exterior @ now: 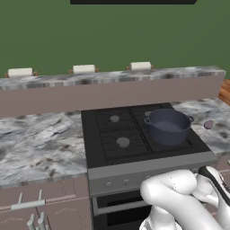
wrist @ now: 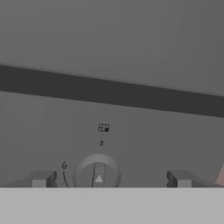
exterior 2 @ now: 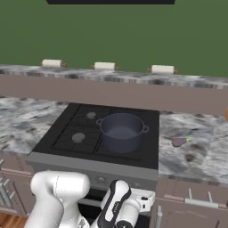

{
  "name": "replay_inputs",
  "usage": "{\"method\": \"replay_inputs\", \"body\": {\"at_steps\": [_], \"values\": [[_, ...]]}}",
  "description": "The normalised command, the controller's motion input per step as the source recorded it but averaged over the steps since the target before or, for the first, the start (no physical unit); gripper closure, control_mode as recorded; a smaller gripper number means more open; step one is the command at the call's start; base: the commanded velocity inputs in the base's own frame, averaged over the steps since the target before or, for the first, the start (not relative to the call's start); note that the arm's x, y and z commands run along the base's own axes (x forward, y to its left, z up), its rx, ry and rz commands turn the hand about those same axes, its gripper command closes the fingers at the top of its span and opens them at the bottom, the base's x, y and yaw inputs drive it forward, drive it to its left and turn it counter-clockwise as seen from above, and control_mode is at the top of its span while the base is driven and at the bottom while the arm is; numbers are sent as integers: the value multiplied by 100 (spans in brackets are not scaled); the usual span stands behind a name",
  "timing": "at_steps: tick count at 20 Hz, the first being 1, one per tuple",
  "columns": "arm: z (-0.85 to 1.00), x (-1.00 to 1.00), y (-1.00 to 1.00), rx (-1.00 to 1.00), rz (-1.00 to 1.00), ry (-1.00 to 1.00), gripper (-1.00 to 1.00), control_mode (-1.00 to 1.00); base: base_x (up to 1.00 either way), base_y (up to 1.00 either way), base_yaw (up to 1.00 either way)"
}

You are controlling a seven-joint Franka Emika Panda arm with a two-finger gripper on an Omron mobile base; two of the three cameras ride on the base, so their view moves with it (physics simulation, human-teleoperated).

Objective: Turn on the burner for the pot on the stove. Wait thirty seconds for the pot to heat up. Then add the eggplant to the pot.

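The gripper (wrist: 109,179) faces the grey stove front panel (wrist: 131,144), jaws spread wide either side of a round grey knob (wrist: 97,173), presumably to grasp and turn it. The deep blue-grey pot (exterior: 168,126) sits above on a burner, the small purple eggplant (exterior: 208,124) on the counter beside.

Dark blue-grey pot (exterior: 169,126), black stove (exterior: 101,148), dull purple eggplant (exterior 2: 179,141), grey-veined marble counter (exterior: 36,143).

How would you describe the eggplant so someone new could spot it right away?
Find the black four-burner stove set in the marbled grey counter; the dark blue-grey pot sits on its right side. On the counter just right of the stove lies the eggplant, a small dull purple lump. It is far smaller than the pot and the only purple thing there.
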Motion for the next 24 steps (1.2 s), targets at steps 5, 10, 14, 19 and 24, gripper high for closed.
{"method": "replay_inputs", "body": {"at_steps": [5,10,14,19,24], "values": [[0,0,2,0,0,0,-100,-100,0,0,0],[0,0,0,0,0,0,-100,-100,0,0,0],[0,0,0,0,0,0,-100,-100,0,0,0],[0,5,0,0,0,0,-100,-100,0,0,0],[0,13,0,0,0,0,-100,-100,0,0,0]]}}
